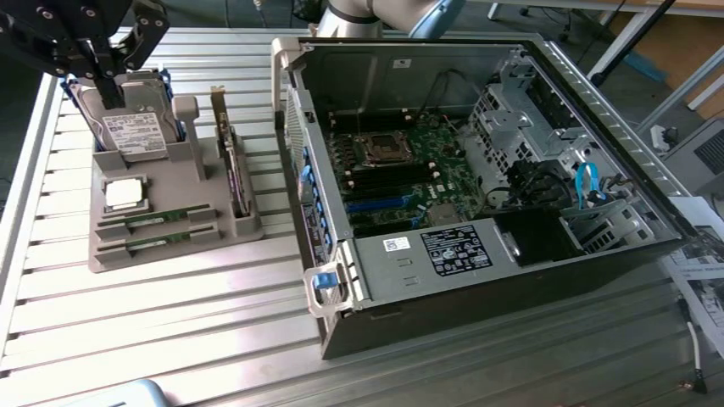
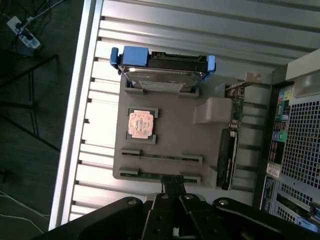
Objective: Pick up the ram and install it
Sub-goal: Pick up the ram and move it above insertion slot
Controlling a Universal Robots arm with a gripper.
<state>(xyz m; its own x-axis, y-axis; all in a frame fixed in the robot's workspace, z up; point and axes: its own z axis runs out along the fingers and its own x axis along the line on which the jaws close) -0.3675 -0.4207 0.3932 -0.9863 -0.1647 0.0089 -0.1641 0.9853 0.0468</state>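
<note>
Green ram (image 1: 158, 219) lies in grey holder (image 1: 181, 193); hard drive (image 1: 153, 106) label unreadable.

In the exterior view the gripper (image 1: 112, 97) is cut off by the frame's upper left edge and hides part of the hard drive (image 1: 142, 131), in the wrist view its fingers (image 2: 167, 185) cover the middle of one ram (image 2: 150, 174), and the print on the case label (image 1: 453, 250) is too small to read.
</note>
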